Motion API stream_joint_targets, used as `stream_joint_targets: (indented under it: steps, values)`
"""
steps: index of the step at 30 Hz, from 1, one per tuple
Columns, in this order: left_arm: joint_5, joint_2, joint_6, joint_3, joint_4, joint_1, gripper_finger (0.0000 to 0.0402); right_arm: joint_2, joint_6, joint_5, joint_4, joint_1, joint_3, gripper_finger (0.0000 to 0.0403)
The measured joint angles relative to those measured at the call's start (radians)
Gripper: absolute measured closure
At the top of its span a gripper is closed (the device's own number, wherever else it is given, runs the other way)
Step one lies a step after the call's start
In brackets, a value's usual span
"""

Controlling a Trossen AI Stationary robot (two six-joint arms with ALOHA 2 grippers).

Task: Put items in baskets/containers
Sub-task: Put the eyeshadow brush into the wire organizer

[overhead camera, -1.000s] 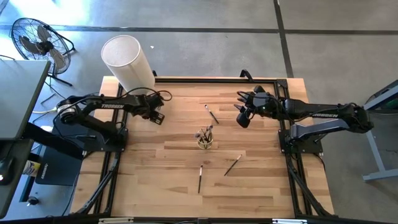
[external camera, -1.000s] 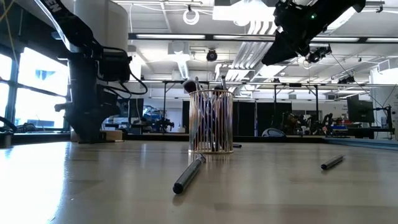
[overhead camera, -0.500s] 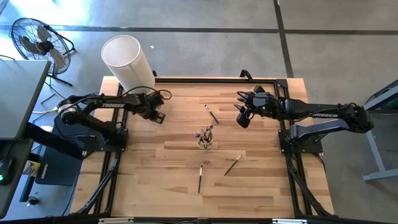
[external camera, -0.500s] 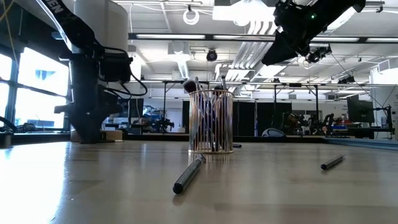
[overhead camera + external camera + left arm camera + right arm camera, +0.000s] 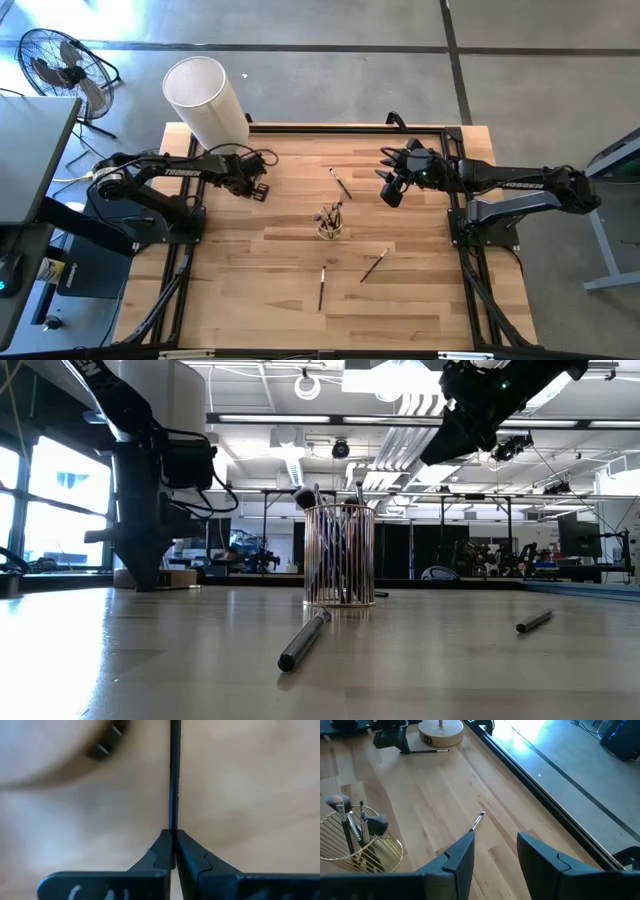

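Observation:
A small gold-tinted cup [image 5: 330, 226] [image 5: 340, 555] stands mid-table with several brushes upright in it. Three thin dark brushes lie loose on the wood: one [image 5: 341, 184] beyond the cup, two [image 5: 375, 265] [image 5: 322, 288] nearer the front edge. My left gripper [image 5: 258, 188] [image 5: 173, 835] is low at the far left, by the white cylinder's base, shut on another brush [image 5: 426, 751]. My right gripper [image 5: 390, 190] [image 5: 495, 855] hangs open above the table, right of the cup, holding nothing. My left gripper pinches the thin dark handle of a brush at one end [image 5: 173, 822] between its two fingertips. The handle lies level, square to the fingers. In the right wrist view the brush lies level on the wood beside the gripper.
A tall white cylinder [image 5: 205, 100] stands at the table's far left corner, its round base [image 5: 440, 732] close to the left gripper. A black frame rail [image 5: 340, 128] runs along the far edge. A fan [image 5: 60, 65] stands on the floor beyond the table.
My left gripper has edged a little toward the table's front edge and has shut on the brush handle by the cylinder's base. The right arm and the loose brushes have kept still.

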Motion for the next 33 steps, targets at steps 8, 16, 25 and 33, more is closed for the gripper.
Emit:
stream_joint_targets:
  steps: [8, 16, 25, 33]
  values:
    - [0.017, 0.001, -0.231, 0.004, 0.005, -0.256, 0.0393, 0.000, -0.009, 0.000, -0.001, 0.000, 0.000, 0.0260]
    - [0.084, 0.005, -0.314, 0.058, 0.003, -0.434, 0.0393, 0.000, -0.028, 0.000, -0.001, 0.000, 0.000, 0.0261]
    - [0.070, 0.004, -0.332, 0.060, -0.006, -0.434, 0.0392, 0.000, -0.028, 0.000, -0.001, 0.000, 0.000, 0.0261]
    - [0.061, 0.003, -0.333, 0.060, -0.009, -0.433, 0.0348, 0.000, -0.028, -0.001, -0.001, 0.000, 0.000, 0.0260]
